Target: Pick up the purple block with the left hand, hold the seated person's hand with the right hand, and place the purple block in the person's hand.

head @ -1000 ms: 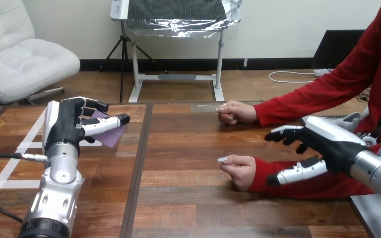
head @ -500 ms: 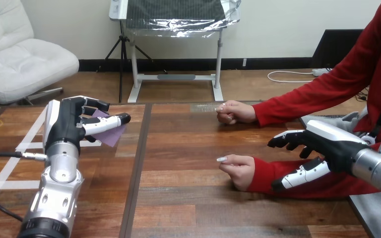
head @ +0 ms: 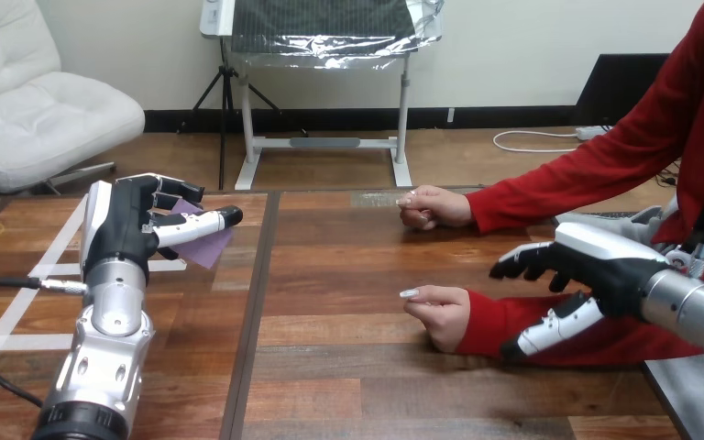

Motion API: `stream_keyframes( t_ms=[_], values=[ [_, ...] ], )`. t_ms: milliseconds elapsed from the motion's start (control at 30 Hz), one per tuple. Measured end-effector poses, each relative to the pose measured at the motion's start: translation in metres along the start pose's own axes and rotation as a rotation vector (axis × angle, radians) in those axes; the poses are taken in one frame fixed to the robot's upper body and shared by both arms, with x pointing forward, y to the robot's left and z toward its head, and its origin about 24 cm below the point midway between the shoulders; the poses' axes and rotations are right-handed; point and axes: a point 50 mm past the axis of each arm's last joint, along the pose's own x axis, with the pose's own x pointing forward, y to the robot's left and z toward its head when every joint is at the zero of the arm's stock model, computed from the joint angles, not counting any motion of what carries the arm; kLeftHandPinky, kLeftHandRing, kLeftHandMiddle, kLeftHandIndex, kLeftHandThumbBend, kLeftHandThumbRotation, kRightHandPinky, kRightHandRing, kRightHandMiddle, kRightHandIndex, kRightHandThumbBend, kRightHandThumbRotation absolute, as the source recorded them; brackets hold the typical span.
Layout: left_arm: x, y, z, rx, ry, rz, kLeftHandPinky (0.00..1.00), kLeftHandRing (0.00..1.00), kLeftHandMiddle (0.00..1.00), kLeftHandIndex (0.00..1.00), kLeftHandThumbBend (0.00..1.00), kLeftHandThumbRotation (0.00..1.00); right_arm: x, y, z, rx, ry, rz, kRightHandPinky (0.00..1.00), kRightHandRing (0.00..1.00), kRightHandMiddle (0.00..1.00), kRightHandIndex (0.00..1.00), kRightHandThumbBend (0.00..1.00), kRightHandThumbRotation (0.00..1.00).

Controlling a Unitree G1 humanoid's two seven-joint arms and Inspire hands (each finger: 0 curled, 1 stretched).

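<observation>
Head view, left hand (head: pixel 126 234) pinching purple block (head: pixel 207 248), tilted corner-down, right hand (head: pixel 598 266) splayed apart.

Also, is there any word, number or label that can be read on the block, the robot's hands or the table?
None can be read. The purple block shows a plain face; the left hand and right hand carry no legible marking; the table bears white tape lines only, no writing.
</observation>
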Motion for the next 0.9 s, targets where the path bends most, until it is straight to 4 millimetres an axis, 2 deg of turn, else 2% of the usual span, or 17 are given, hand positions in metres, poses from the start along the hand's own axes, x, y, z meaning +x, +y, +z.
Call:
stream_keyframes(
  t_ms=[467,900],
  values=[
    [0.000,0.000,-0.001,0.004,0.012,0.000,0.45,0.47,0.49,0.47,0.70,0.00,0.003,0.012,-0.003,-0.046,0.032,0.056,0.70,0.79,0.80,0.78,1.00,0.29],
    [0.000,0.000,-0.001,0.003,0.013,-0.002,0.43,0.46,0.49,0.47,0.69,0.00,0.005,0.014,-0.002,-0.075,0.028,0.043,0.65,0.73,0.76,0.76,1.00,0.27]
  ],
)
